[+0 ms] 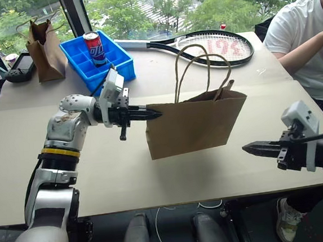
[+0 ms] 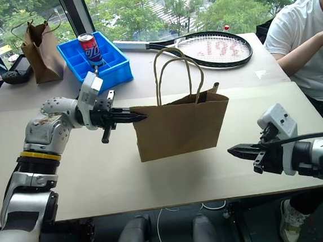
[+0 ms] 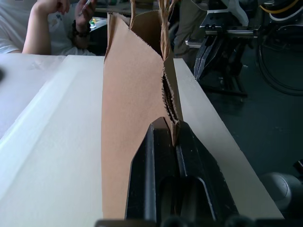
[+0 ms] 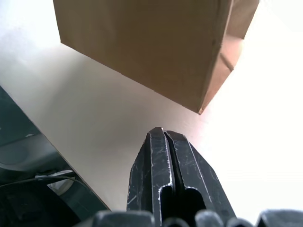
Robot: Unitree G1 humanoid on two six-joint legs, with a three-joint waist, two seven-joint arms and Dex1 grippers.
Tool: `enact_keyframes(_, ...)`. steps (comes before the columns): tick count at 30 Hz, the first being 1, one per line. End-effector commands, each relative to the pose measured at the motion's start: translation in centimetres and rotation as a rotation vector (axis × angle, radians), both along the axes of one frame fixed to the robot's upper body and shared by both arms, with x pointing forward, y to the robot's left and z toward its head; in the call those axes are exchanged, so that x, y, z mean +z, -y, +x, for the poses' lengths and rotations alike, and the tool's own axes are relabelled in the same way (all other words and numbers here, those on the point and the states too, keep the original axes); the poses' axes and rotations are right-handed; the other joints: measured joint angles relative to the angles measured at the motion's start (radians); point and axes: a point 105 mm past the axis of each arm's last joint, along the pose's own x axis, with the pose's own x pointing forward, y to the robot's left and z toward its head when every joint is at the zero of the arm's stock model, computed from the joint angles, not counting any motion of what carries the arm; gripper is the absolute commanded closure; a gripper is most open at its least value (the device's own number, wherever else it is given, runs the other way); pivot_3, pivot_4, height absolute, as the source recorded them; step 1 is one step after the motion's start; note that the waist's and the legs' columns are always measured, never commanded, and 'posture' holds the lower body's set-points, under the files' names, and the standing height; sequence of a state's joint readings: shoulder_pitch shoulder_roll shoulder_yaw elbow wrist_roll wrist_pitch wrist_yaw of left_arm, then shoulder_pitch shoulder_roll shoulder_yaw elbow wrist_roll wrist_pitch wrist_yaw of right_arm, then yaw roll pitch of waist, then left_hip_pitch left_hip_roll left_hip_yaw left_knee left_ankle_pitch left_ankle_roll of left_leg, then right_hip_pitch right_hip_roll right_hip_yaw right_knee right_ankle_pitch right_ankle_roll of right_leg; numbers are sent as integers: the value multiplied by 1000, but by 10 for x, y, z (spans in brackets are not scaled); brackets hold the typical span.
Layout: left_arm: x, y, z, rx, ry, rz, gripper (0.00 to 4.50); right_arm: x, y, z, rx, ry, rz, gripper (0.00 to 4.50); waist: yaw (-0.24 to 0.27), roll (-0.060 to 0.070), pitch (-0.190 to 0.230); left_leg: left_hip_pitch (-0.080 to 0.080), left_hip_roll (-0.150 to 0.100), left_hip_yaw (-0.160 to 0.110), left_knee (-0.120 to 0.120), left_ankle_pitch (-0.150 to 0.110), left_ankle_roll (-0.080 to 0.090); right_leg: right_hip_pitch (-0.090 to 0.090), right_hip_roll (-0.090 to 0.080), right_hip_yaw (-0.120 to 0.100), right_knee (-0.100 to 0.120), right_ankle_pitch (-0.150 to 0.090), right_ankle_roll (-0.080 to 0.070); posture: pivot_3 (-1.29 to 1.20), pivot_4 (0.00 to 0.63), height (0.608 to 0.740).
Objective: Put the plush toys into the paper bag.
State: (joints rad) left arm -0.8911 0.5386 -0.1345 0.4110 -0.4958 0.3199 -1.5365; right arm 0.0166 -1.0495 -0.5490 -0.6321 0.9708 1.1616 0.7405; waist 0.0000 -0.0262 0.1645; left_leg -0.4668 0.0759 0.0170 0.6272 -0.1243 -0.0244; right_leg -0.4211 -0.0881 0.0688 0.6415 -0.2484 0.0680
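**Bag pinched at rim, toys not placed**

Left claw (image 1: pixel 154 113) clamps paper bag (image 1: pixel 198 123) rim, frame centre just above bench (image 1: pixel 126 175). Right claw (image 1: pixel 250 147) closed, empty, lower right. Bag interior hidden; toys possibly inside. Next: locate toys, free one claw.

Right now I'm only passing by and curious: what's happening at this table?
The robot's left gripper is shut on the top edge of the paper bag, which appears lifted just clear of the table. The right gripper is shut, empty, off to the bag's other side. A person sits at the far corner.
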Motion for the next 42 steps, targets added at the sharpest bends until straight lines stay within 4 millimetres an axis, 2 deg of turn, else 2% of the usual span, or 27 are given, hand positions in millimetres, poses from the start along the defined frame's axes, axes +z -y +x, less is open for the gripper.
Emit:
enact_keyframes(1, 3, 4, -1, -79, 38, 12, 4470, 12, -4, -4, 11, 52, -4, 4500, -2, 0, 0, 0, 0, 0, 0, 0, 0, 0, 0, 0, 0, 0, 0, 0, 150, 734)
enact_keyframes(7, -13, 5, 1, -93, 67, 78, 4470, 12, -4, -5, 7, 45, -10, 4500, -2, 0, 0, -1, 0, -1, 0, 0, 0, 0, 0, 0, 0, 0, 1, 0, 150, 734)
enact_keyframes(11, -12, -1, 6, -69, 49, 61, 4470, 12, 1, -2, -3, 45, -34, 4500, -2, 0, 0, 0, 0, -1, 0, 0, 0, 0, 0, 0, 0, 0, 1, 0, 150, 734)
enact_keyframes(14, -10, -10, 7, -39, 27, 58, 3780, 11, 3, 1, -2, 38, -34, 4500, -3, 0, 0, 0, 0, -1, 0, 0, 0, 0, 0, 0, 0, 0, 1, 0, 150, 734)
enact_keyframes(21, 2, -39, -6, 34, -8, 30, 1411, 9, 14, 3, 12, 28, -30, 4500, -13, 0, 0, 0, 0, -1, 0, 0, 0, 0, 0, 0, 1, 0, 3, 0, 150, 734)
enact_keyframes(23, 9, -53, -12, 105, -30, 0, 563, 12, 19, 8, -7, 51, 18, 4500, -15, 0, 0, 0, 0, -1, 0, 0, 0, 0, 0, 0, 1, 3, 7, 0, 150, 734)
enact_keyframes(24, 11, -59, -15, 133, -38, -7, 315, 12, 22, 9, -13, 60, 26, 4500, -17, 0, 0, 0, 0, -1, 0, 0, 0, 0, 0, 0, 1, 3, 7, 0, 150, 734)
enact_keyframes(25, 13, -68, -18, 178, -51, -23, 51, 11, 25, 9, -13, 74, 27, 4208, -17, 0, 0, 0, 0, -1, 0, 0, 0, 0, 0, 0, 1, 3, 7, 0, 150, 734)
enact_keyframes(28, 8, -100, -28, 357, -109, -50, 0, 19, 30, 13, -30, 217, 103, 3390, -20, 0, 0, 1, 1, -1, -1, 0, 0, 0, 0, 0, 2, 3, 8, 0, 150, 734)
enact_keyframes(30, 0, -111, -32, 440, -148, -55, 0, 18, 35, 13, -43, 261, 116, 2681, -19, 0, 0, 2, 1, -1, -1, 0, 0, 1, 1, 0, 2, 3, 8, 0, 150, 734)
enact_keyframes(34, -31, -137, -39, 710, -189, -19, 0, 6, 44, 7, -92, 292, 141, 1379, -9, 0, 0, 4, 1, 0, -1, 0, 0, 2, 0, 0, 1, -3, 4, 0, 150, 734)
enact_keyframes(35, -38, -140, -42, 745, -187, -3, 0, 4, 44, 6, -101, 292, 153, 900, -9, 0, 0, 4, 1, 0, -1, 0, 0, 2, -1, 0, 1, -3, 4, 0, 150, 734)
enact_keyframes(37, -54, -145, -43, 852, -146, 64, 0, -1, 46, 8, -115, 299, 147, 271, -8, 0, 0, 4, 1, 1, -1, 0, -1, 3, -1, 0, 1, -3, 4, 0, 150, 734)
enact_keyframes(38, -61, -147, -44, 890, -126, 101, 0, -3, 47, 9, -123, 303, 139, 41, -8, 0, 0, 4, 1, 1, -1, -1, -1, 2, -1, 0, 1, -3, 4, 0, 150, 734)
enact_keyframes(42, -73, -144, -52, 919, -192, 80, 0, -11, 45, 14, -124, 281, 128, 41, -9, 0, 0, 6, 1, 2, -1, -5, -8, 2, -2, 0, 1, -2, 3, 0, 150, 734)
